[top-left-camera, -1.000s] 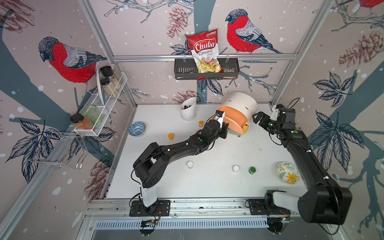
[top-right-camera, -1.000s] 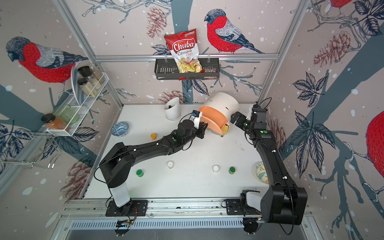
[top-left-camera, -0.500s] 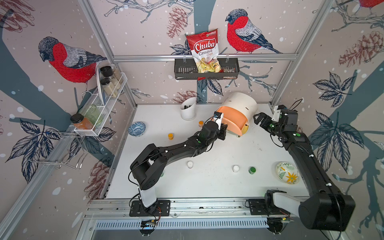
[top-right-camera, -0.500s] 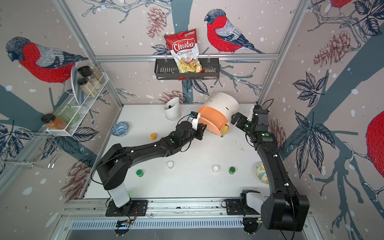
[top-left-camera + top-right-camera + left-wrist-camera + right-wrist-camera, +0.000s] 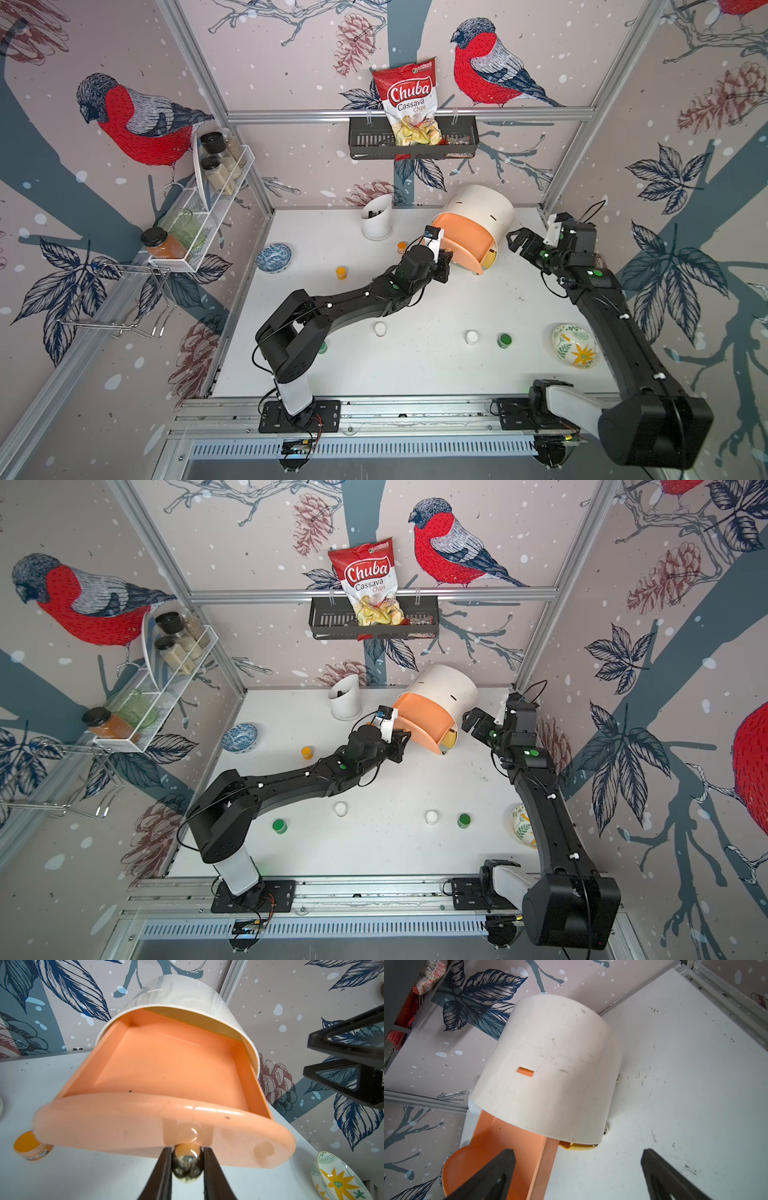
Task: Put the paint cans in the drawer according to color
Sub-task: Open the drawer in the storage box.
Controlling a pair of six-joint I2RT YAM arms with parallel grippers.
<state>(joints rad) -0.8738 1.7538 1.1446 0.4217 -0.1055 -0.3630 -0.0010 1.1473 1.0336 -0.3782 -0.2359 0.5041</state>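
Note:
The drawer chest (image 5: 482, 208) is a white barrel at the back, and its peach top drawer (image 5: 166, 1068) stands pulled out and empty. My left gripper (image 5: 187, 1150) is shut on that drawer's metal knob (image 5: 187, 1165). My right gripper (image 5: 517, 241) hangs open just right of the chest (image 5: 550, 1059), touching nothing. Two orange paint cans (image 5: 401, 247) (image 5: 341, 272) sit left of the drawer. Two white cans (image 5: 380, 329) (image 5: 471, 337) and a green can (image 5: 504, 340) stand nearer the front. Another green can (image 5: 279, 825) sits by the left arm's base.
A white slant-topped holder cup (image 5: 376, 222) stands left of the chest. A blue bowl (image 5: 273, 257) is at the left edge and a flowered dish (image 5: 575, 345) at the right, beside the right arm. A wire rack of jars (image 5: 208, 187) hangs on the left wall.
My left gripper has drawn a little toward the left with the knob, bringing the peach drawer slightly further out. The right arm has barely shifted.

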